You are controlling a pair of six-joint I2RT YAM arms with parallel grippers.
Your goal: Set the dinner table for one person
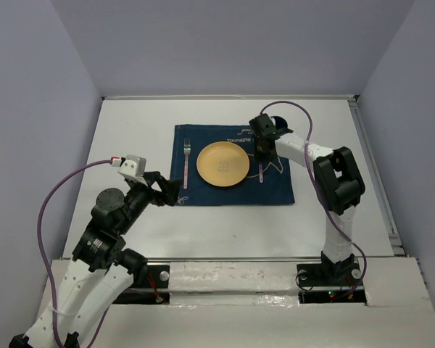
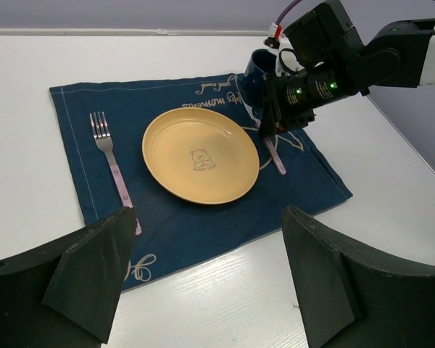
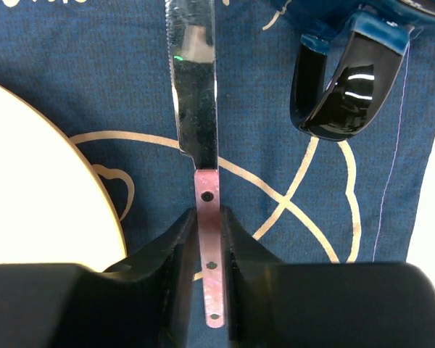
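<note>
Desk (image 1: 130,239) fills my top view, white and wide, with the dark blue placemat (image 1: 203,190) lying at its middle. On the placemat I see the yellow plate (image 1: 222,164), and the fork (image 1: 186,162) just to its left, tines pointing away from me. My right gripper (image 3: 209,246) is down on the mat to the right of the plate, fingers pinched together on the pink handle of the knife (image 3: 196,109). The blade lies flat on the cloth, pointing away from the gripper, just beside the plate's rim. A dark blue mug (image 3: 348,80) sits right next to the blade on the far right part of the mat, handle towards my wrist camera. My left gripper (image 2: 210,283) hovers over the near-left edge of the placemat, fingers spread wide with nothing between them.
</note>
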